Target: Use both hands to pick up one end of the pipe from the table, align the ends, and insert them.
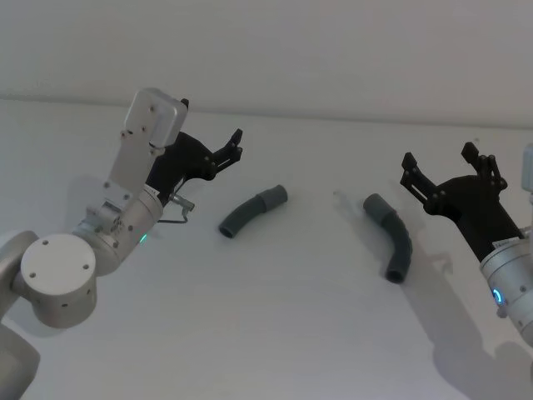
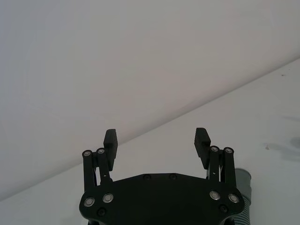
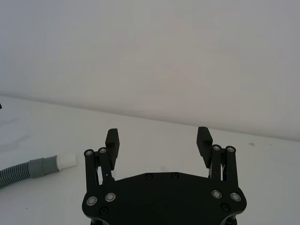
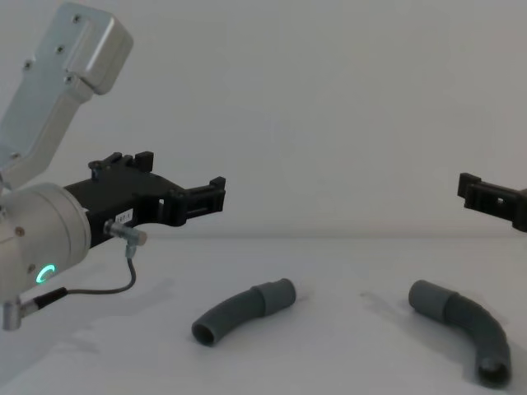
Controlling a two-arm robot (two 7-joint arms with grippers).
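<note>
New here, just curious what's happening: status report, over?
Left gripper open, hovering beside left hose piece. Right gripper open, hovering by right hose piece. Both pieces lie on table, apart, cuffs facing inward. Nothing seen blocking either.

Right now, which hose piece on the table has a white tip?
The left-hand hose piece, beside the left gripper: its grey collar ends in a white tip. The right-hand hose piece ends in a plain grey socket.
</note>
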